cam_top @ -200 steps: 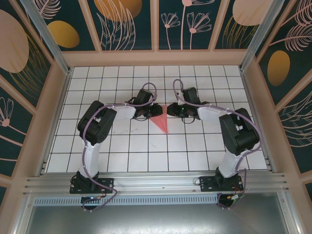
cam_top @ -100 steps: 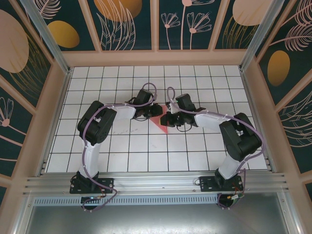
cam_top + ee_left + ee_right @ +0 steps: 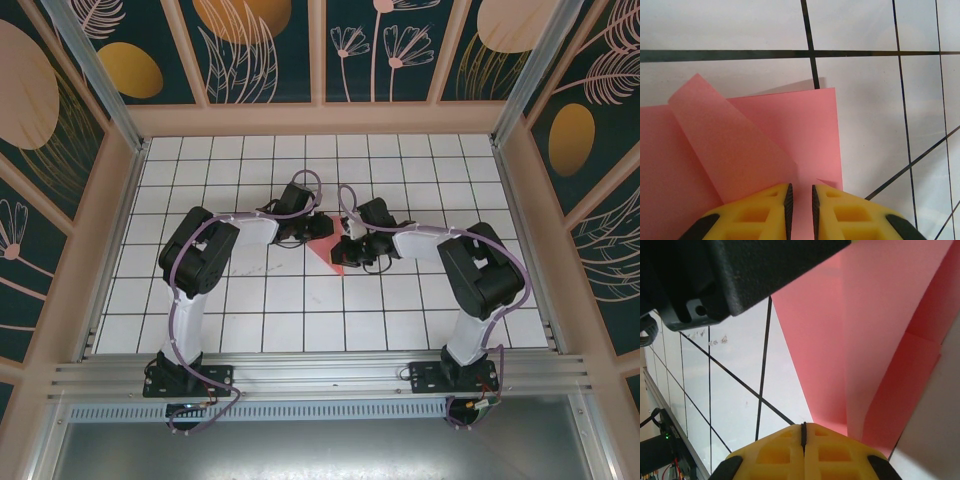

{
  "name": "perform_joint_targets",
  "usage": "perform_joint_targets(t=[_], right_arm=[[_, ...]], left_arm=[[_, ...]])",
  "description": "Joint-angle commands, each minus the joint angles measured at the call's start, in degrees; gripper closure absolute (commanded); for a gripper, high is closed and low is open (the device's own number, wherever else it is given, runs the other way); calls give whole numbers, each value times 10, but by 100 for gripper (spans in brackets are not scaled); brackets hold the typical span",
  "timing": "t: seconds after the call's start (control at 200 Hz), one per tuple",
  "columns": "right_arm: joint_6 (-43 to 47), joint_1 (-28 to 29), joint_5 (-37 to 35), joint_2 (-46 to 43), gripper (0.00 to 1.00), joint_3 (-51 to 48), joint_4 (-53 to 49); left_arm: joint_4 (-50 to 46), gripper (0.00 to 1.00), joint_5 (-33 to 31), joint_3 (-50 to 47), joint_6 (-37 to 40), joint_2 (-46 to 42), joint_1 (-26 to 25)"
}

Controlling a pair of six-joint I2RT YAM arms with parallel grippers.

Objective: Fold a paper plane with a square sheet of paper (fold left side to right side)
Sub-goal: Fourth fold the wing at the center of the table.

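Note:
The coral-red sheet of paper (image 3: 329,253) lies on the gridded table as a narrow creased shape, its point towards the arm bases. In the left wrist view the sheet of paper (image 3: 805,125) carries a folded-over flap (image 3: 725,140) that lifts slightly. My left gripper (image 3: 800,200) stands low over its wide end, jaws a narrow gap apart with red paper showing between them; from above the left gripper (image 3: 312,231) sits at the paper's far-left edge. My right gripper (image 3: 803,432) is shut, pads touching, its tip at the edge of the paper (image 3: 860,325). From above the right gripper (image 3: 349,252) covers the paper's right side.
The white table (image 3: 250,290) with black grid lines runs to wooden walls on three sides. The left arm's black wrist body (image 3: 740,275) hangs close above the right gripper's view. The two arms' ends nearly meet over the paper.
My right gripper has swung left and nearer, from beside the paper onto its right side, covering part of it. The left gripper has stayed put.

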State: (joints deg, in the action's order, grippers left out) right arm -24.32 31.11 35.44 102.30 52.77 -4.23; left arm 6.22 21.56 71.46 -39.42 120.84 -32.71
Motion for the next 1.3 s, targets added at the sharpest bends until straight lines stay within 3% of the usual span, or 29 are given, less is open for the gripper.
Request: perform_joint_targets(t=[0.0,0.631,1.296], right_arm=[[10,-1,-7,15,94,-2,-14],[2,-1,1,30,95,-28,0],[8,11,1,-6,96,-84,-48]], left_arm=[[-80,78,-30,-11,9,20,1],[-84,78,-35,-10,11,20,1],[-97,78,-42,2,16,27,1]])
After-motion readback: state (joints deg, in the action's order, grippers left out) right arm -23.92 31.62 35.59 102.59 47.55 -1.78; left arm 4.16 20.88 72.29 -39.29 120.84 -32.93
